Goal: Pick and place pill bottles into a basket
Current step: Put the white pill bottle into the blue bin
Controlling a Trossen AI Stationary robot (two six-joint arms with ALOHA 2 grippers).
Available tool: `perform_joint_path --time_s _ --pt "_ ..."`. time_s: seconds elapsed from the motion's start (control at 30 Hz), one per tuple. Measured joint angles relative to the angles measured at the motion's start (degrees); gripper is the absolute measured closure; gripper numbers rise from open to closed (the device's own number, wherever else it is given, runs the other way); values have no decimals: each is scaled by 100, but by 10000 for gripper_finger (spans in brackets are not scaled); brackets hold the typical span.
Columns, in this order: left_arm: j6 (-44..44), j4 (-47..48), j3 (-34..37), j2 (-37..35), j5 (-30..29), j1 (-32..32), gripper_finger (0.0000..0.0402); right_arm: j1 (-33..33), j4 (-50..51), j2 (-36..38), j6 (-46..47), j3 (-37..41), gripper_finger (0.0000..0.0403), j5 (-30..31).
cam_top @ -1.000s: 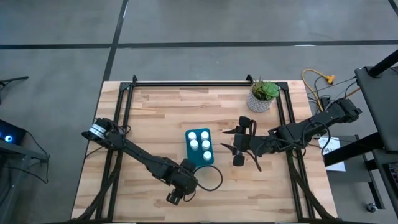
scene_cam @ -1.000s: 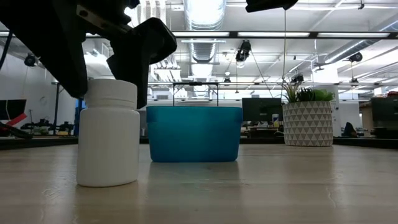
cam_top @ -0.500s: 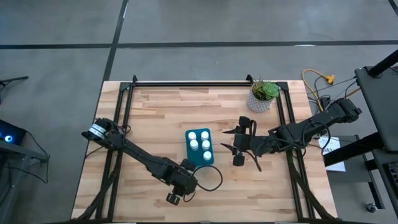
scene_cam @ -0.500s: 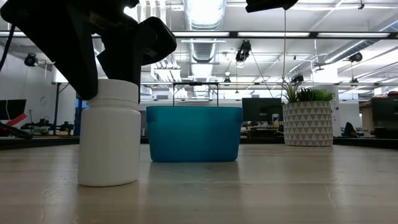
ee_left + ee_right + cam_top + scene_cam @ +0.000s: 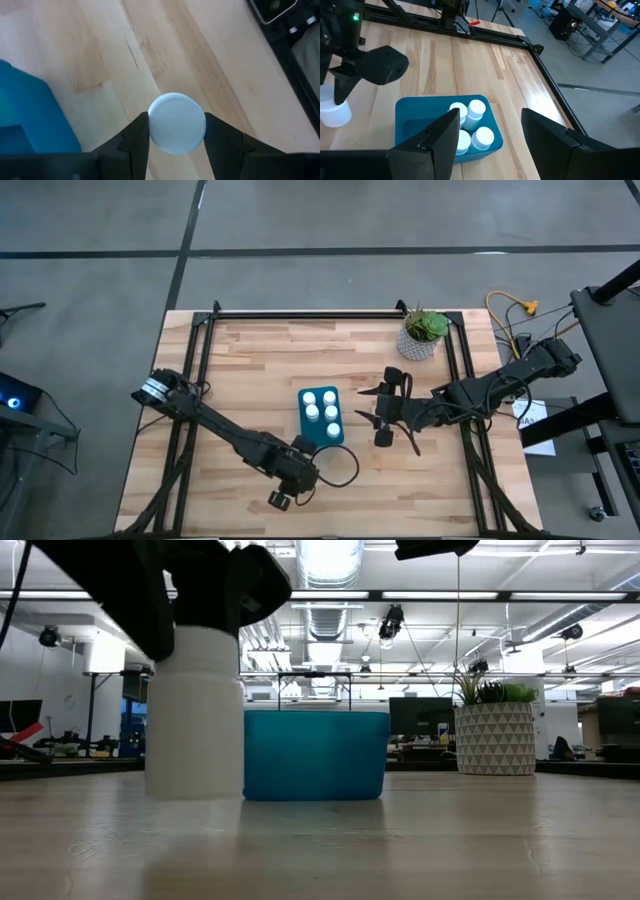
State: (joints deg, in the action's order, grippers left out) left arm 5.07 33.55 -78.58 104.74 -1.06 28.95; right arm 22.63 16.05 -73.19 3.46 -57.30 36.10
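Your light wooden table (image 5: 250, 380) sits inside a black frame, with an open workshop under strip lights visible beyond it in the low view. The teal basket (image 5: 321, 416) stands near the middle of the table, and five white pill bottles (image 5: 476, 109) stand upright in it, caps up. A white pot with a green plant (image 5: 423, 335) stands near the far right corner.

Your left hand (image 5: 177, 131) is at the near edge of the table, just in front of the basket. Its two dark fingers (image 5: 134, 137) are closed against either side of a sixth pill bottle (image 5: 177, 123), gripping it at the cap. In the low view the base of this bottle (image 5: 195, 710) appears slightly clear of the table, though you cannot be sure.

Your right hand (image 5: 383, 412) waits just to the right of the basket, fingers partly open with nothing between them.
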Motion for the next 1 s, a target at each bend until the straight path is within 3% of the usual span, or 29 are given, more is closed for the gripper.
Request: perform_joint_path --time_s 0.17,0.4,1.0 --pt "-135 184 -109 -173 -172 0 261 0 2 0 0 0 197 0" --pt "-109 1044 -375 -383 -1008 -12 261 0 -2 0 -6 0 197 0" --pt "-450 1211 -356 -1018 -1409 -527 261 9 -9 0 -2 0 197 2"
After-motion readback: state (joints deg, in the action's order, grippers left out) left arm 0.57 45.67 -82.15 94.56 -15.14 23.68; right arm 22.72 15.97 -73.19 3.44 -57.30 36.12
